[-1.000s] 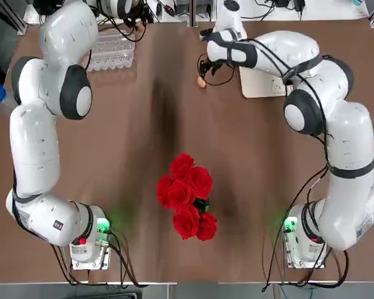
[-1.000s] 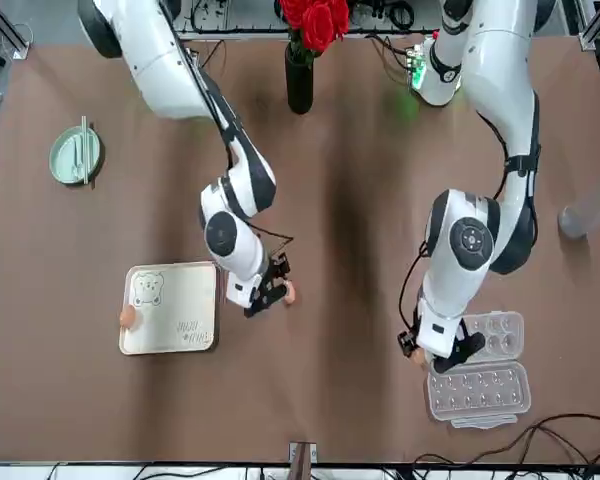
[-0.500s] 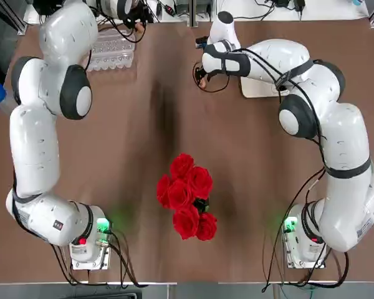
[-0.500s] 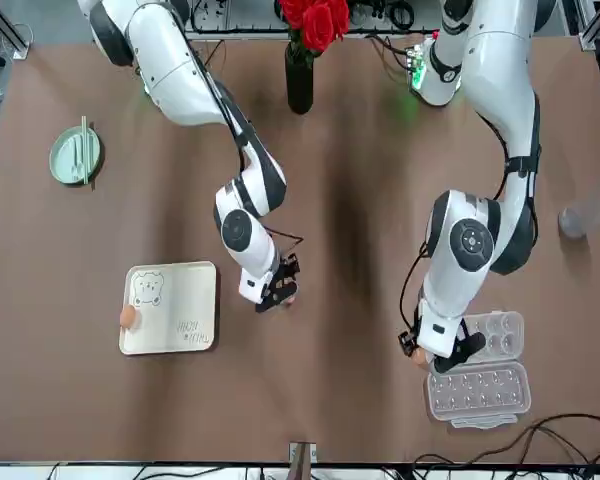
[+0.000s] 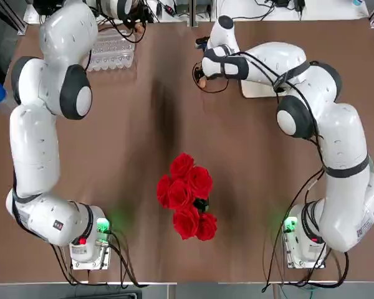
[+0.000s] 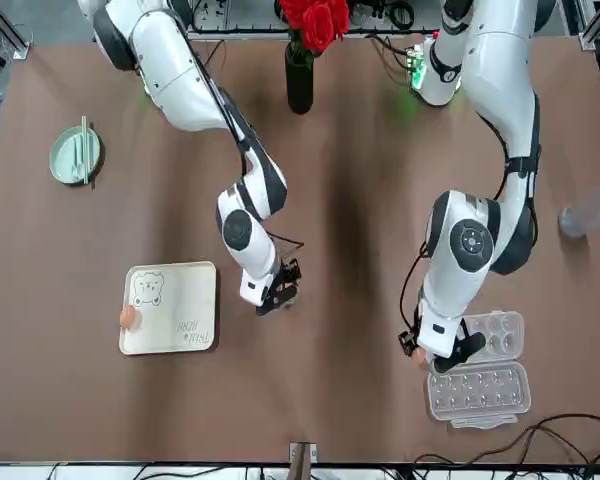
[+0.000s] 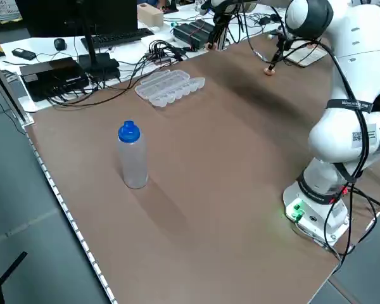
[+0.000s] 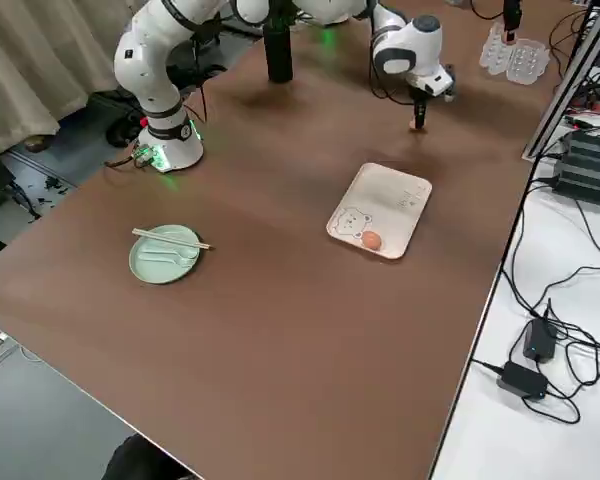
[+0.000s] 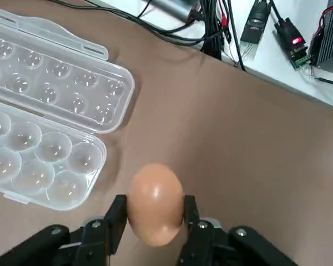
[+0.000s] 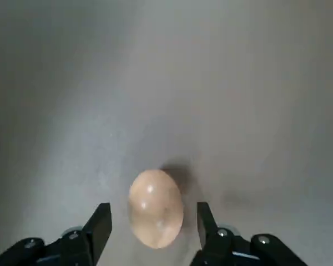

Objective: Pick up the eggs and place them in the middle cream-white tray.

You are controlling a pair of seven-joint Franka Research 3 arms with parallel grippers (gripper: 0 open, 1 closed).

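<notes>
Big brown table (image 5: 143, 174) with the two white arms on it. The right arm reaches out toward the far middle of the table, just off the edge of the cream-white tray (image 6: 185, 285); the left arm is stretched to the far left corner beside a clear egg carton (image 9: 44, 138).

There's a vase of red roses (image 5: 188, 194) near the robot's side, a blue-capped bottle (image 7: 132, 155) off to the left, and a pale green plate (image 8: 166, 254) with chopsticks out on the right.

The tray has one egg on it (image 8: 371, 240), next to the bear drawing.

Right gripper (image 10: 152, 221) is pointing down at a second egg (image 10: 155, 207) lying on the table, fingers spread on either side with gaps, so not gripping it.

Left gripper (image 9: 154, 213) is pinched tight on a third egg (image 9: 155, 202), held up over the table by the carton.
</notes>
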